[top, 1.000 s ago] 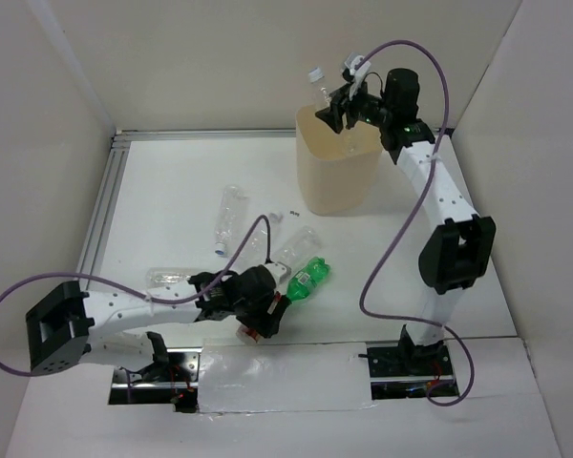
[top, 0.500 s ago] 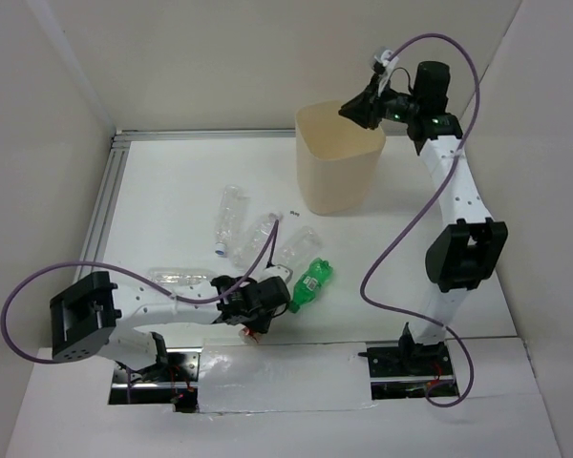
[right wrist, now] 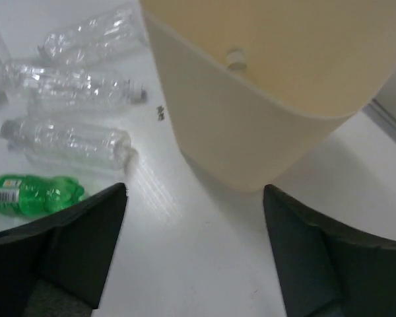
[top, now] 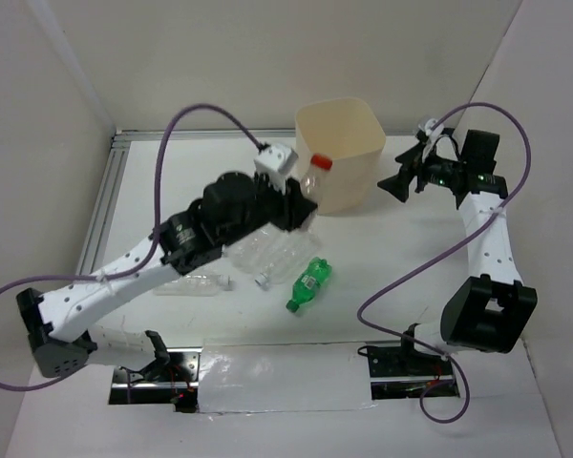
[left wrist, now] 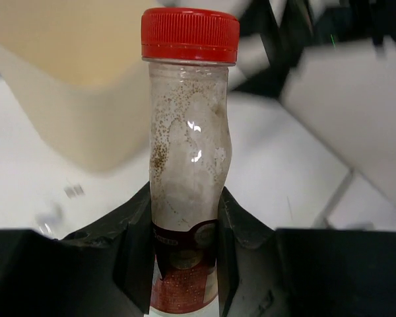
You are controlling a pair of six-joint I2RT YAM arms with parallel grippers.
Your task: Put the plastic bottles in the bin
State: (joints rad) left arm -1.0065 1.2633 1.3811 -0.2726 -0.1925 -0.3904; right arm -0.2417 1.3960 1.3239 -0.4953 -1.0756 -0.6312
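My left gripper [top: 304,198] [left wrist: 185,264] is shut on a clear plastic bottle [top: 315,179] [left wrist: 188,152] with a red cap and red label. It holds the bottle upright in the air, just left of the bin's near corner. The cream bin [top: 339,153] [left wrist: 59,72] [right wrist: 264,99] stands at the back of the table. My right gripper [top: 396,186] [right wrist: 195,198] hangs open and holds nothing, to the right of the bin. A green bottle [top: 307,283] [right wrist: 33,195] and four clear bottles [top: 267,253] [right wrist: 66,142] lie on the table. A white cap [right wrist: 235,58] shows inside the bin.
White walls enclose the table on three sides, and a metal rail [top: 110,191] runs along its left edge. My left arm [top: 134,272] stretches over the clear bottles. A small dark scrap [right wrist: 161,113] lies beside the bin.
My left arm has risen from the table's front with the red-capped bottle to beside the bin. My right gripper has let its clear bottle go over the bin and swung down to the right.
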